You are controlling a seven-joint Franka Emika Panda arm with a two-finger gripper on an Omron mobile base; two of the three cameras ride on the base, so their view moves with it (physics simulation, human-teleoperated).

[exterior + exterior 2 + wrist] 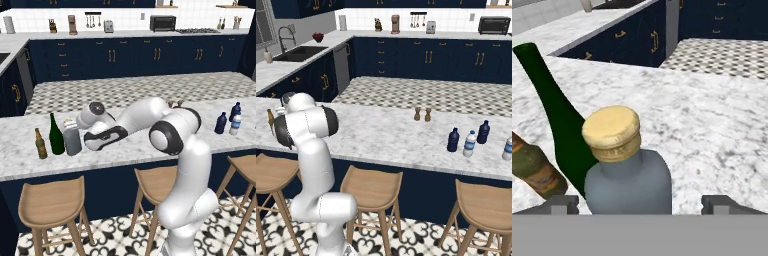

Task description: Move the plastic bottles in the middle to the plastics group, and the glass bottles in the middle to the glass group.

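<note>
The grey glass bottle (629, 182) with the tan stopper (612, 132) stands upright on the marble tabletop (150, 150), between the two fingertips (562, 204) of the tool (639, 204). The fingertips stand wide, one on each side of the bottle's shoulders, with clear gaps to the glass; nothing is gripped.

In the left base view the same grey glass bottle (72, 139) sits at the left end of the tabletop, just beside the tall dark green wine bottle (56, 135), with the brown beer bottle (40, 144) a little further left. The arm's hand (105, 137) lies low over the tabletop just right of the grey bottle. In the hand view the green wine bottle (554, 115) rises right behind the grey bottle and the beer bottle (534, 170) lies at the left edge, so room is tight on that side.

To the right of the grey bottle the marble is bare and open. Far off at the right end stand the navy bottle (220, 123), the clear-whitish bottle (235, 125) and the slim dark blue bottle (235, 111), close together. The front edge of the tabletop runs near the glass group, with wooden stools (52, 202) below it.
</note>
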